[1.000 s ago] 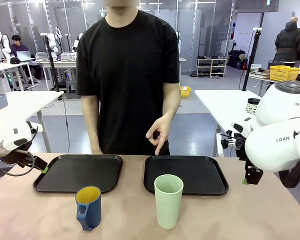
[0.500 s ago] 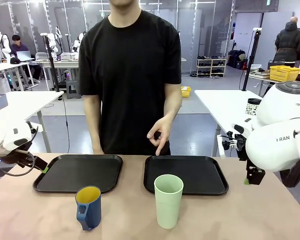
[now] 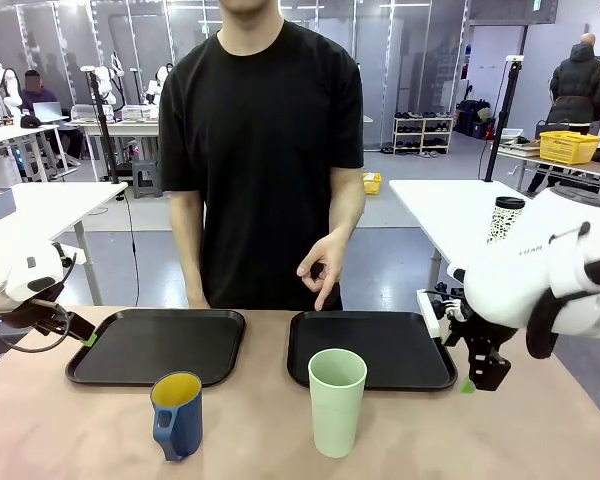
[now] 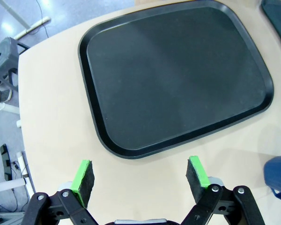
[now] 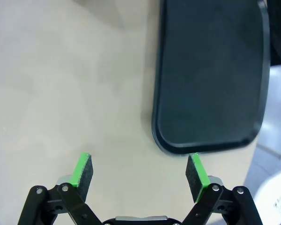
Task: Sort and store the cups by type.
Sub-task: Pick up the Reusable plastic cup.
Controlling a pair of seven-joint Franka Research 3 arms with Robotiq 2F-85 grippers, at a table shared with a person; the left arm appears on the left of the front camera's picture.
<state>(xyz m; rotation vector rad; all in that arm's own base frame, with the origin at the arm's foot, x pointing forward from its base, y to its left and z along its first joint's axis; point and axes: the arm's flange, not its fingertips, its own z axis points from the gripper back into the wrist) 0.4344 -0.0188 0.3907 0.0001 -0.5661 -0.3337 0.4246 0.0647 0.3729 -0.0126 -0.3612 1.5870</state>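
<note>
A pale tan tabletop (image 3: 250, 430) spreads across the workroom, with other white tables farther back. Nearest on it, left of the middle, stands a short dark-blue mug (image 3: 177, 415) with a yellow inside, upright, its handle turned toward the near side. Near it to the right, apart from it, stands a tall pale-green plastic tumbler (image 3: 337, 402) without a handle, upright, mouth open, tapering slightly toward its base. Both cups stand on the bare table, just on the near side of the trays. Beyond the mug lies a flat black rectangular tray (image 3: 158, 345) with rounded corners, and beyond the tumbler a second black tray (image 3: 370, 348) of the same kind. The left gripper (image 4: 140, 173) hangs at the left tray's near-left corner with its green-padded fingers spread wide and holding nothing. The right gripper (image 5: 141, 169), low over the table beside the right tray's right edge, is likewise spread wide and holding nothing. At the far edge stands a person in a black T-shirt (image 3: 265, 150), one hand (image 3: 320, 268) hanging over the right tray's far rim with fingers loosely curled.
</note>
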